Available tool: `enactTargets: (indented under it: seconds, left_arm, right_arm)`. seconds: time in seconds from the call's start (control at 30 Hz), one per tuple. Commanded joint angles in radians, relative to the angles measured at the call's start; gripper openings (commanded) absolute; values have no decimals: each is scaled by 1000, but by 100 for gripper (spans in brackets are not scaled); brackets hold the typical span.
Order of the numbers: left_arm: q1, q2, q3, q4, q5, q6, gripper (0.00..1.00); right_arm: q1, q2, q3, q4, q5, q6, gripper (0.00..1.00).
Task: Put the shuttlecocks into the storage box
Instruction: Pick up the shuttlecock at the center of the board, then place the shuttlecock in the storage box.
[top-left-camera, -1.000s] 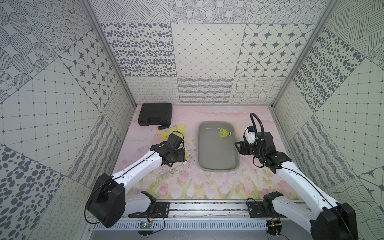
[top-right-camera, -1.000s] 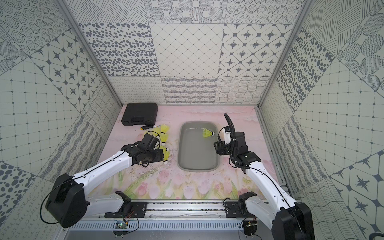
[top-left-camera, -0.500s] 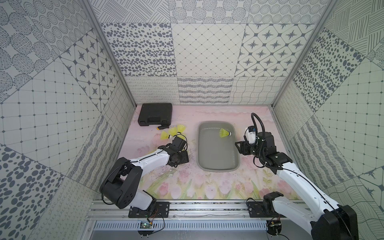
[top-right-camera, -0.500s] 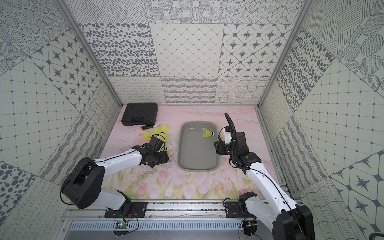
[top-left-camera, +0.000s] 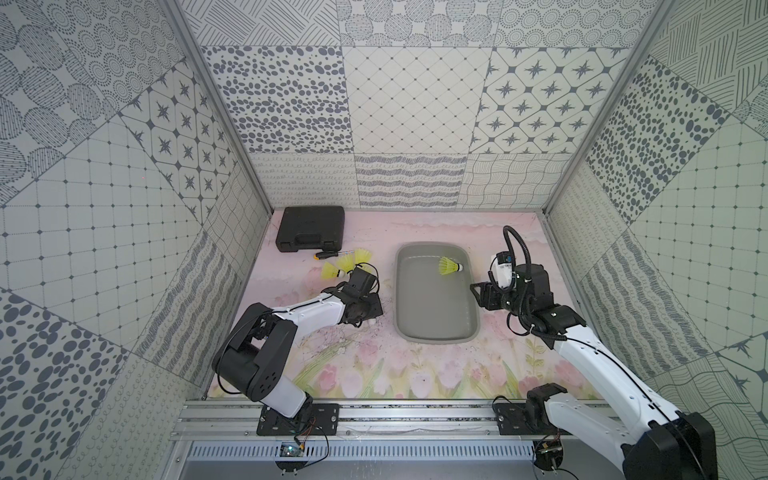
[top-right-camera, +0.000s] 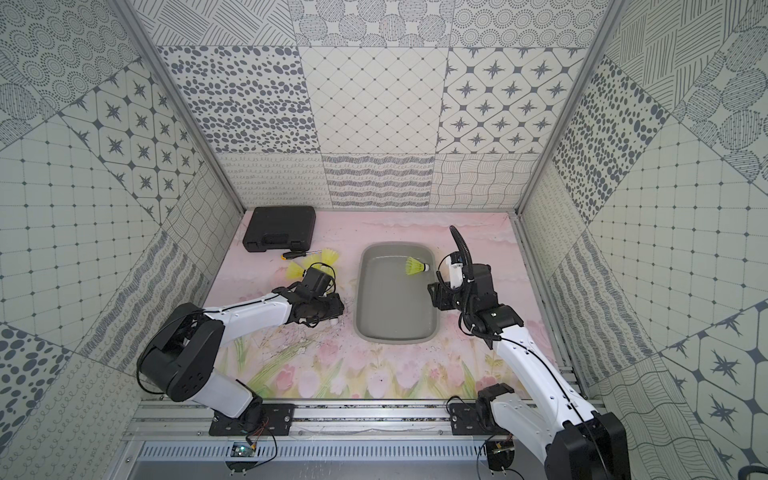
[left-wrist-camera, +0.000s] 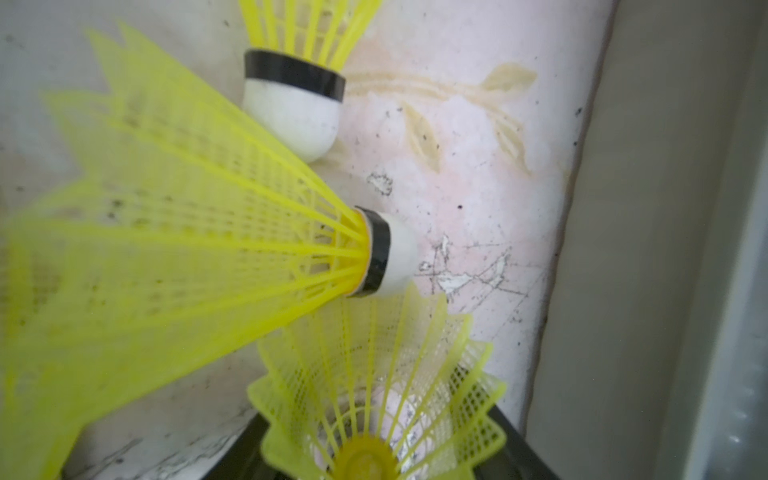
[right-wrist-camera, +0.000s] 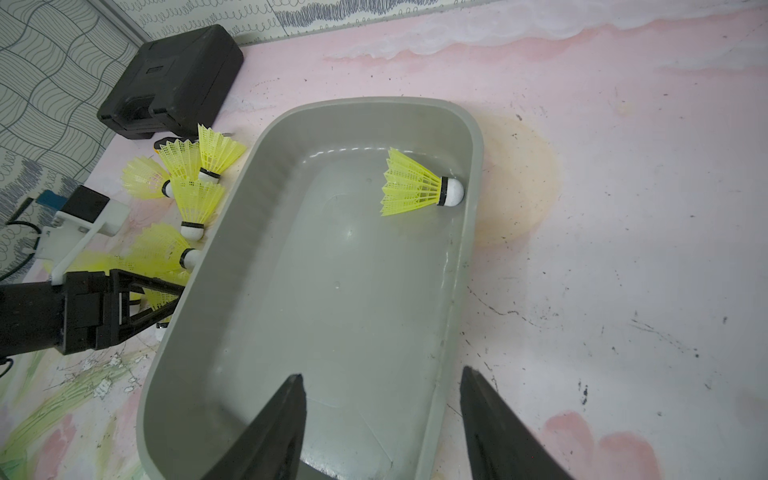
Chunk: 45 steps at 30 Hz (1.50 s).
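Far left, 10 o'clock on the mat (top-left-camera: 415, 374): black case (top-left-camera: 311, 228), with the screwdriver (top-left-camera: 328, 254) just off its 5 o'clock corner.

Next over, loose shuttlecocks (right-wrist-camera: 195, 195) lie on their sides in a cluster at 9 to 10 o'clock of the storage box (top-left-camera: 434, 337). At least five show. Two corks sit just beside the box's left wall.

left gripper (right-wrist-camera: 176, 297) is low at 9 o'clock of the box, in the near end of that cluster. In the left wrist view one shuttlecock skirt (left-wrist-camera: 374, 399) sits between the fingers, open end toward the camera. Jaws part-way apart around it; can't tell if the pads actually pinch it. Two more shuttlecocks lie just ahead, and the box wall runs alongside.

One shuttlecock in the box (top-left-camera: 448, 266), in both top views, lies on its side at the 1 o'clock corner. Its cork points to 3 o'clock, against the right wall.

right gripper (right-wrist-camera: 382, 436) is at 3 o'clock of the box. Fingers well apart, nothing between them. One finger is over the box floor, one outside over the mat, straddling the right wall. Contact with the rim: can't tell.
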Motion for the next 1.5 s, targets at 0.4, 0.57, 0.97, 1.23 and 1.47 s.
enactTargets:
  seconds: [0.4, 0.57, 0.97, 1.23, 1.47]
  left_arm:
    - [2, -174, -35, -24, -31, -52, 24]
    - [4, -287, -11, -20, 3, -71, 24]
    - [1, -363, 27, 171, 103, -211, 25]
    - [-6, -319, 26, 271, 124, -276, 25]
    - [-7, -304, 24, 300, 132, -299, 25]
  right_arm:
    - [72, -31, -7, 79, -50, -37, 62]
    - [152, 10, 31, 96, -111, -24, 62]
    - [404, 185, 124, 231, -150, 50, 61]
    - [529, 332, 188, 363, -161, 121, 61]
    - [567, 449, 254, 407, -105, 187, 56]
